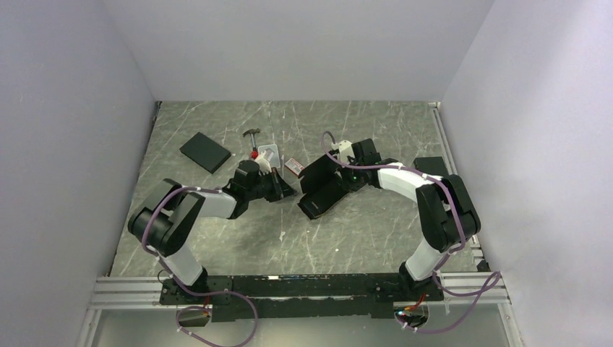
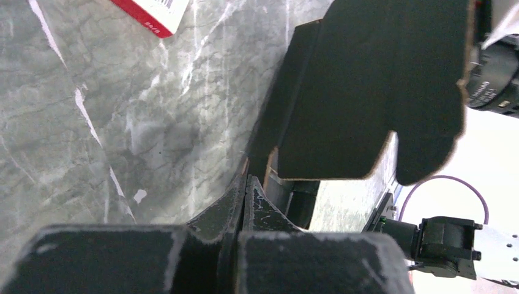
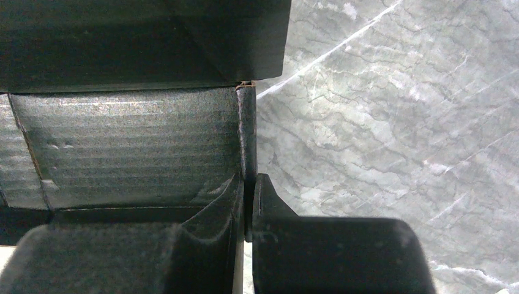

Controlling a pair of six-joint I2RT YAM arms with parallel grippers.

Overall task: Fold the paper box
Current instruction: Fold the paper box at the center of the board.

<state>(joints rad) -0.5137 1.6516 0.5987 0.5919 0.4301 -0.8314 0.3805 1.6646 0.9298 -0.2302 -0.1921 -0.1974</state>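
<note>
The paper box [image 1: 325, 189] is black die-cut cardboard lying partly folded at the middle of the table, between both arms. In the left wrist view a notched flap of the box [image 2: 367, 79] stands up. The box's lower corner edge runs straight into the tips of my left gripper [image 2: 246, 180], which is shut; from above, the left gripper [image 1: 289, 190] sits at the box's left edge. My right gripper [image 3: 249, 180] is shut on a thin upright wall of the box [image 3: 122, 135], whose edge shows between the fingers. From above, this gripper [image 1: 340, 176] is at the box's right edge.
A plain black slab [image 1: 205, 152] lies at the back left. A silver-grey case [image 1: 269, 153] and a small red-and-white box [image 1: 293, 166] sit just behind the left gripper. Another black item [image 1: 431, 165] lies by the right wall. White walls enclose the table.
</note>
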